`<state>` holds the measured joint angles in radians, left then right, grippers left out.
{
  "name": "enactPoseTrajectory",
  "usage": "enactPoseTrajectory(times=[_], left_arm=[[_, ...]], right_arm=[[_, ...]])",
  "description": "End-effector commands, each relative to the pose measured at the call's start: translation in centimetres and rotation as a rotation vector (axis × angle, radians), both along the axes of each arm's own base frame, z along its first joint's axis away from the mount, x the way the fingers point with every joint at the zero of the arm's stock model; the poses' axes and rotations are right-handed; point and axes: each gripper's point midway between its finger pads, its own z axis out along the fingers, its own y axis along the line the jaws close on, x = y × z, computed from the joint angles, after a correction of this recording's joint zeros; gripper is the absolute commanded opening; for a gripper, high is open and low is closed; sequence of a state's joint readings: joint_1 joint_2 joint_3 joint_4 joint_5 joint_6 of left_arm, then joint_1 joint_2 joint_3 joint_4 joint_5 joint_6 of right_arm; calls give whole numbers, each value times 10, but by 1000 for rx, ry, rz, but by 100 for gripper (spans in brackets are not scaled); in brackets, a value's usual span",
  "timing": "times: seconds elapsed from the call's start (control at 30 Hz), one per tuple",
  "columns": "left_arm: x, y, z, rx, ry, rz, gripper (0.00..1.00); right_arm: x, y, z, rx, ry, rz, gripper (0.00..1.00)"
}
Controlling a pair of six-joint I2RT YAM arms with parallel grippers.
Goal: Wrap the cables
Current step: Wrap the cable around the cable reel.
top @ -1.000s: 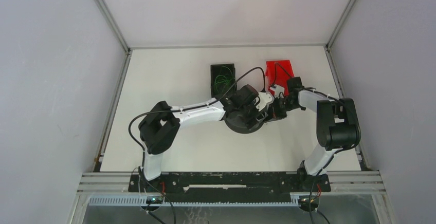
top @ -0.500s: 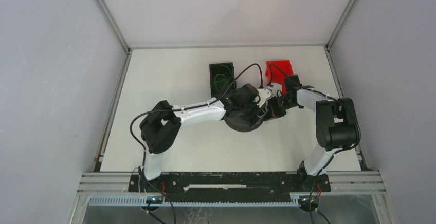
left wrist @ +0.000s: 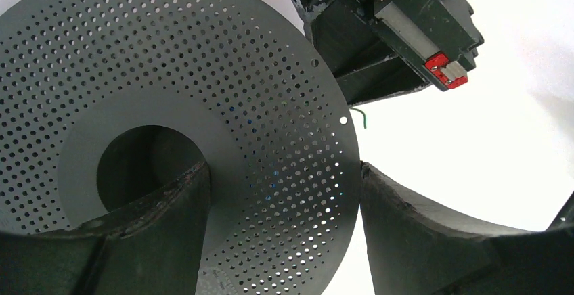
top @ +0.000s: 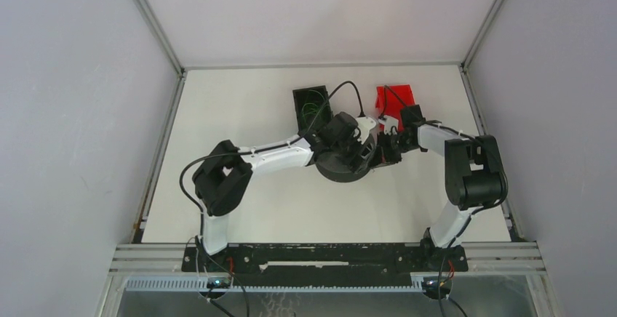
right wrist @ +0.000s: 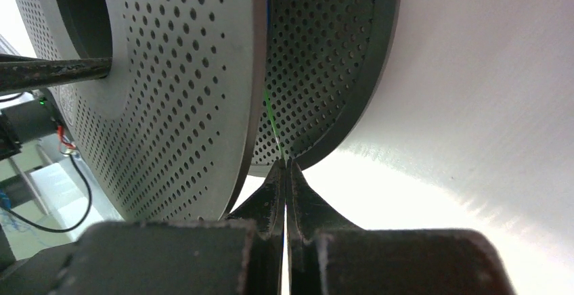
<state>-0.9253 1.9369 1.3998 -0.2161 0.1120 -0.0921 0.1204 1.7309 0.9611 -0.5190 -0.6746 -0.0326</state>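
A black perforated spool [top: 336, 166] stands mid-table, its flange filling the left wrist view [left wrist: 203, 92]. My left gripper [top: 355, 151] [left wrist: 284, 173] holds that flange, one finger in the hub hole and the other against the rim. My right gripper [top: 387, 150] [right wrist: 285, 164] is shut on a thin green cable [right wrist: 272, 122] that runs from its tips into the gap between the spool's two flanges [right wrist: 169, 85]. A short green cable end [left wrist: 363, 116] shows past the rim, below the right gripper's body [left wrist: 399, 24].
A black bin [top: 311, 106] with loose green cables sits just behind the spool. A red bin [top: 396, 101] sits behind the right gripper. Black robot leads arc over both bins. Grey walls close the table left, right and back.
Both grippers and the spool have shifted a little toward the back of the table, nearer the bins. Both grips are unchanged.
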Motion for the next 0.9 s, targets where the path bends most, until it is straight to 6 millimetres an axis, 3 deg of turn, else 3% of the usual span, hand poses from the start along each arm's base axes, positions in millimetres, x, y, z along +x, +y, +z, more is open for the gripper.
enactPoseTrajectory(times=[0.0, 0.53, 0.87], left_arm=[[-5, 22, -22, 17, 141, 98, 31], [-27, 11, -34, 28, 118, 33, 31], [-27, 10, -32, 38, 42, -17, 49]], right_arm=[[0, 12, -3, 58, 68, -48, 0], [21, 9, -8, 213, 129, -240, 0], [30, 10, -10, 287, 174, -323, 0]])
